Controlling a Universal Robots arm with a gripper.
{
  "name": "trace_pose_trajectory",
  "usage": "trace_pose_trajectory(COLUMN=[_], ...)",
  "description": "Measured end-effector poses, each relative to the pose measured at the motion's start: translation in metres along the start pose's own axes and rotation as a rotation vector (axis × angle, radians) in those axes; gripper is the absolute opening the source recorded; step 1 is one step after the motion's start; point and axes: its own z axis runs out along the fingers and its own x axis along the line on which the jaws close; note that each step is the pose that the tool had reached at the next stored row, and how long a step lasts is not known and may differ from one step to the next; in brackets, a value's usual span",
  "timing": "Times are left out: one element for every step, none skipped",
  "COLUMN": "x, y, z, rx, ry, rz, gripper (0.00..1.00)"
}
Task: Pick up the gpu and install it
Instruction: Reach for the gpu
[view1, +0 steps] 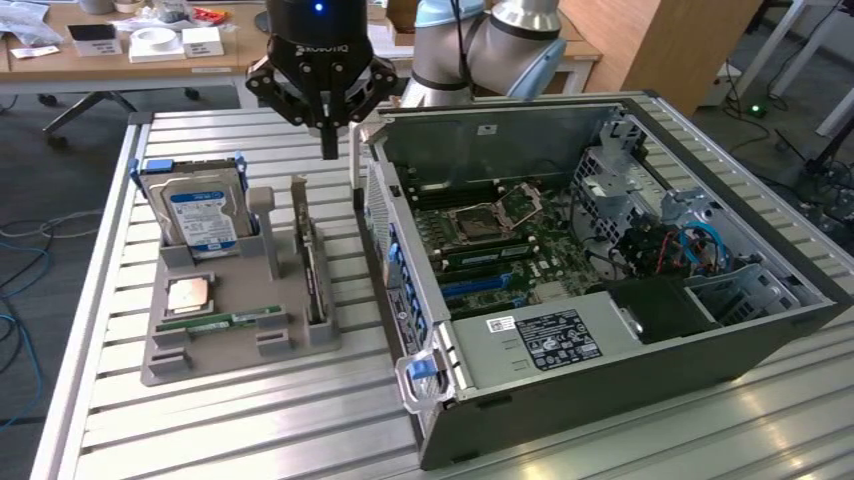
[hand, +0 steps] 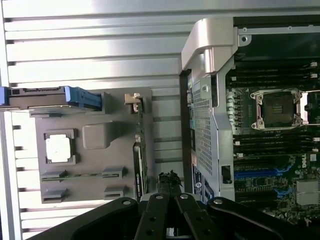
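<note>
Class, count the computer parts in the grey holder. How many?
4: hard drive upright at the holder's far end in the exterior view; processor flat mid-holder; green RAM stick beside it; gpu on edge along the side facing the computer case. None looks hidden.

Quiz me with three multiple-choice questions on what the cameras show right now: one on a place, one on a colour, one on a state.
1. Where is the graphics card?
A. standing on edge in the grey holder
B. plugged into the computer
C. lying flat on the table

2. What colour is the frame round the hard drive?
A. red
B. blue
C. yellow

3. How is the gripper?
A. open round the graphics card
B. shut on the hard drive
C. shut, holding nothing

Answers:
1 A: the graphics card stands in a slot of the holder, outside the computer.
2 B: blue plastic shows at both sides of the hard drive.
3 C: its fingers meet in the air with nothing between them.
</note>
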Motion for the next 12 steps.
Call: trace_pose_trajectory(x=[0.001, 0.003, 0.004, 0.006, 0.007, 0.008, 0.010, 0.011, 0.013, 0.014, 0.016, 0.017], y=[-0.0001, -0.0002, -0.0003, -0.0004, -0.0005, -0.0006, -0.0007, -0.0009, -0.0010, -0.0011, -0.0012, -0.0013], z=[0.0000, -0.0001, 0.0000, 0.0000, 0.0000, 0.0000, 0.0000, 0.0000, 0.0001, 0.0001, 0.0002, 0.0002], rx=[0.0000, 0.0001, 0.0001, 0.0000, 0.0001, 0.0000, 0.0001, 0.0001, 0.0001, 0.0000, 0.0000, 0.0000], ry=[0.0000, 0.0001, 0.0001, 0.0000, 0.0001, 0.0000, 0.0001, 0.0001, 0.0001, 0.0001, 0.0001, 0.0000], rz=[0.000, 0.000, 0.000, 0.000, 0.000, 0.000, 0.000, 0.000, 0.000, 0.000, 0.000, 0.000], gripper=[0.11, 0.11, 0.11, 0.11, 0.11, 0.11, 0.11, 0.11, 0.11, 0.11, 0.11, 0.11])
